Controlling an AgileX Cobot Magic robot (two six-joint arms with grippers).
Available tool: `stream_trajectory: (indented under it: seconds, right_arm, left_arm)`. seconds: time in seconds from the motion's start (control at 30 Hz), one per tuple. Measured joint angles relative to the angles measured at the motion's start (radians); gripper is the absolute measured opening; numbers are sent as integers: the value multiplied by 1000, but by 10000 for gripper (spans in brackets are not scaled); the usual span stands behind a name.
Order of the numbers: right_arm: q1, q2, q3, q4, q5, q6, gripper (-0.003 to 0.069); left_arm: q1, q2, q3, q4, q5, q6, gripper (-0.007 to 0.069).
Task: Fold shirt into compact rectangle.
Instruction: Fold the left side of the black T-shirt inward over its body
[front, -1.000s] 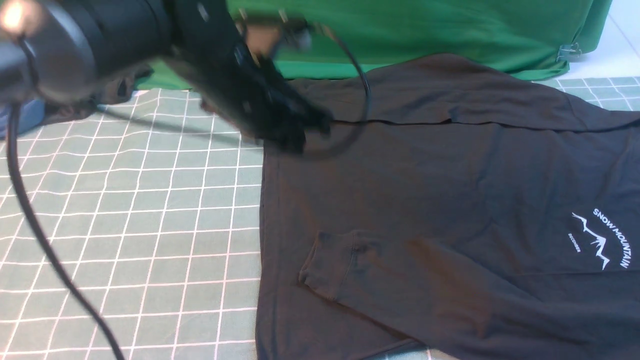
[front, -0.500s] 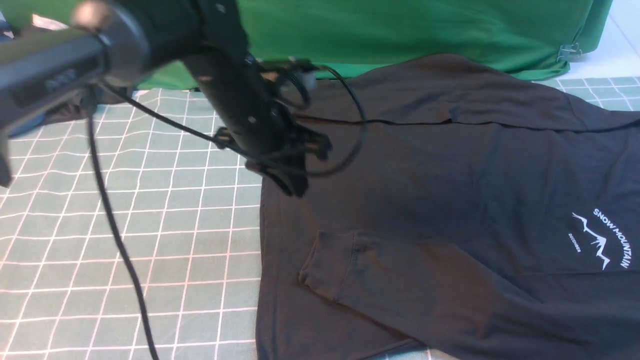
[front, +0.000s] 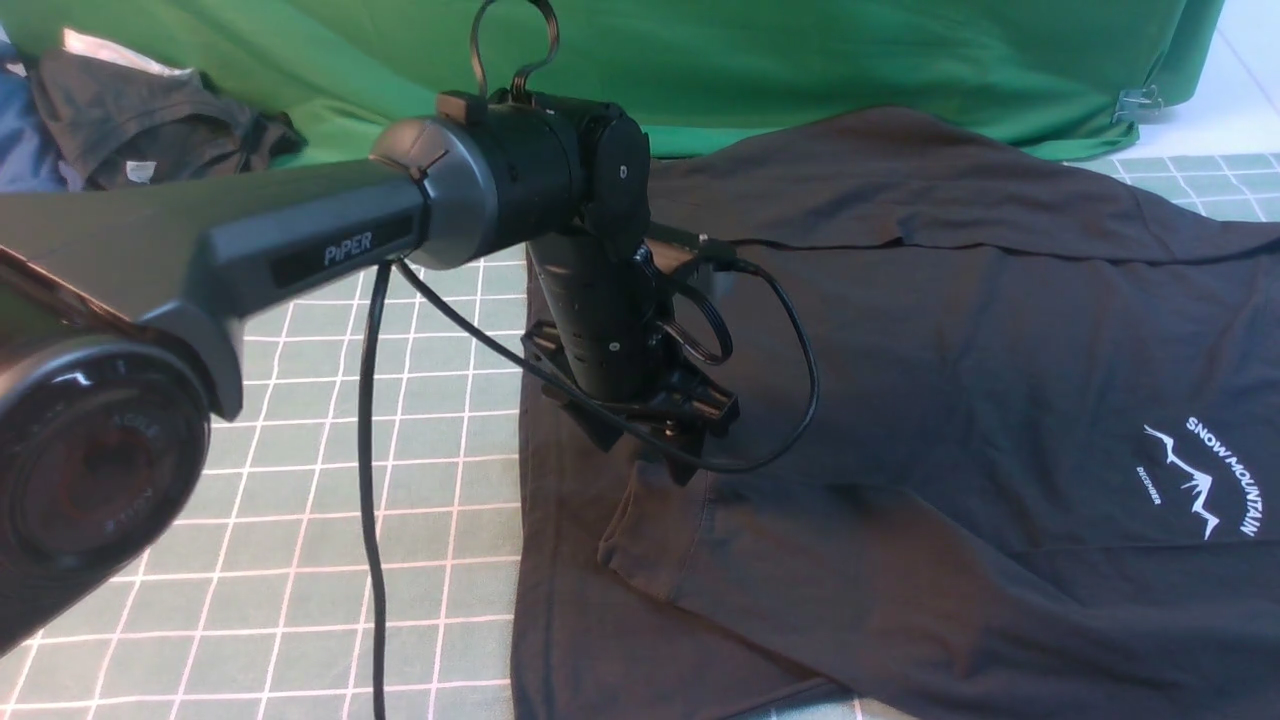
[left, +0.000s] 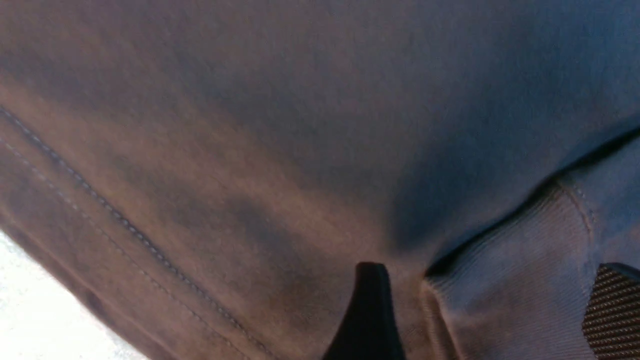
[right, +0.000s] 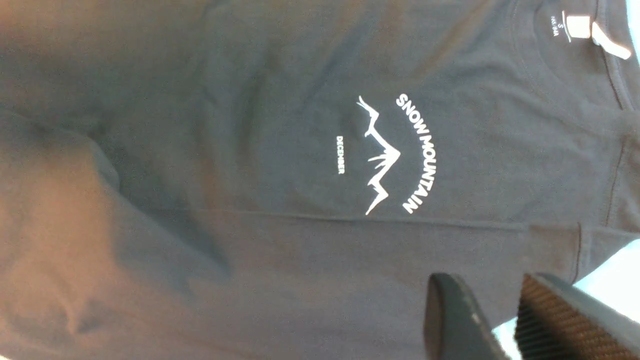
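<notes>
Left end effector (left: 492, 295), apart, points down at shirt (front: 950, 330) — right end effector (right: 492, 305) barely apart.

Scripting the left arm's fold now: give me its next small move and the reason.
Probably lower the left gripper and close on the sleeve cuff: its jaws stand open over the cuff, which lies folded in onto the shirt, and nothing is gripped yet.

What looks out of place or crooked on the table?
The shirt has its near sleeve lying slanted across the front, its cuff rumpled, not flat. A crumpled grey garment is heaped at the far left.
</notes>
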Motion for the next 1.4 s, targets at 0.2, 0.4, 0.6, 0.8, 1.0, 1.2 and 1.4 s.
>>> stream_trajectory:
  seconds: [0.2, 0.4, 0.6, 0.8, 1.0, 1.2, 1.4]
  right_arm:
    - [0, 1, 0, 0, -11, 3, 201]
    - [0, 4, 0, 0, -39, 3, 205]
    - [0, 4, 0, 0, -55, 3, 214]
    - [0, 4, 0, 0, -61, 3, 221]
    - [0, 4, 0, 0, -61, 3, 230]
    - [0, 5, 0, 0, -62, 3, 236]
    - [0, 5, 0, 0, -62, 3, 236]
  left_arm:
    - [0, 42, 0, -88, 22, 12, 516]
    - [-1, 50, -1, -103, 46, 22, 449]
    - [-1, 55, -1, -101, 72, 23, 169]
    - [16, 32, -26, -96, 96, 5, 43]
    - [99, -33, -136, -108, 77, -20, 43]
    - [187, -25, -199, -153, 21, -23, 43]
    - [204, 27, -200, -139, -108, -27, 46]
